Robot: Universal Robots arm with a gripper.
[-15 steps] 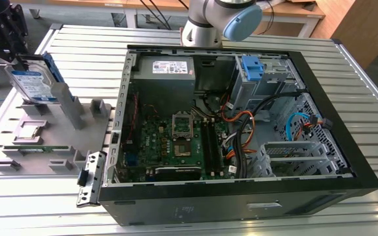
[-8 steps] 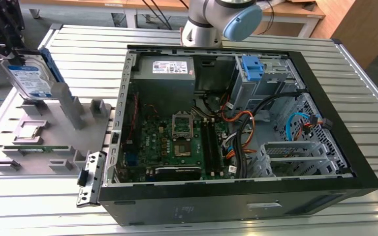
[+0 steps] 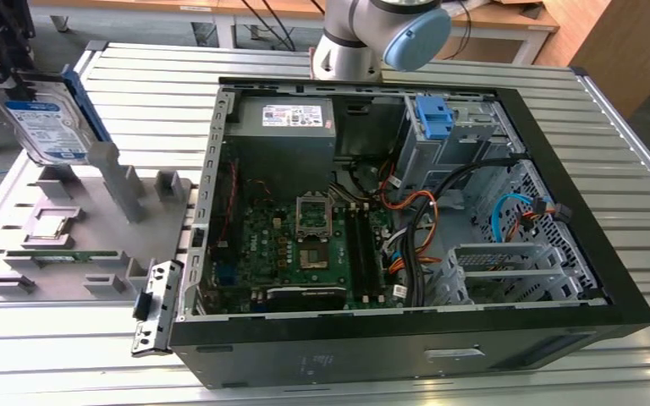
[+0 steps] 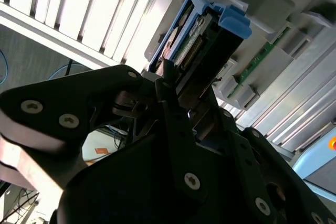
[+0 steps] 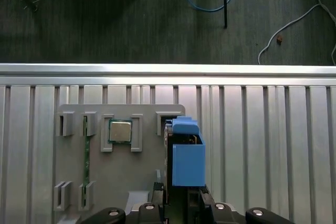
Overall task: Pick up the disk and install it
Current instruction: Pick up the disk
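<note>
The disk (image 3: 45,123), a silver drive with a white-and-blue label and a blue bracket on its edges, stands on edge, slightly tilted, at the exterior view's left over the grey fixture plate (image 3: 77,203). My black gripper (image 3: 3,72) is shut on its upper end. In the second wrist view the fingers (image 4: 173,124) clamp the disk (image 4: 202,35) from both sides. In the first wrist view the disk's blue bracket (image 5: 186,156) rises from the fixture plate (image 5: 121,174), with the gripper (image 5: 181,205) just behind it. I cannot tell whether the lower edge touches the fixture.
An open computer case (image 3: 596,254) lies at the exterior view's right, with a motherboard (image 3: 302,237), cables and a drive bay holding a blue clip (image 3: 432,118). On the fixture lie a square processor chip (image 5: 120,130) and a green memory stick (image 5: 85,150). The arm's base (image 3: 376,38) stands behind the case.
</note>
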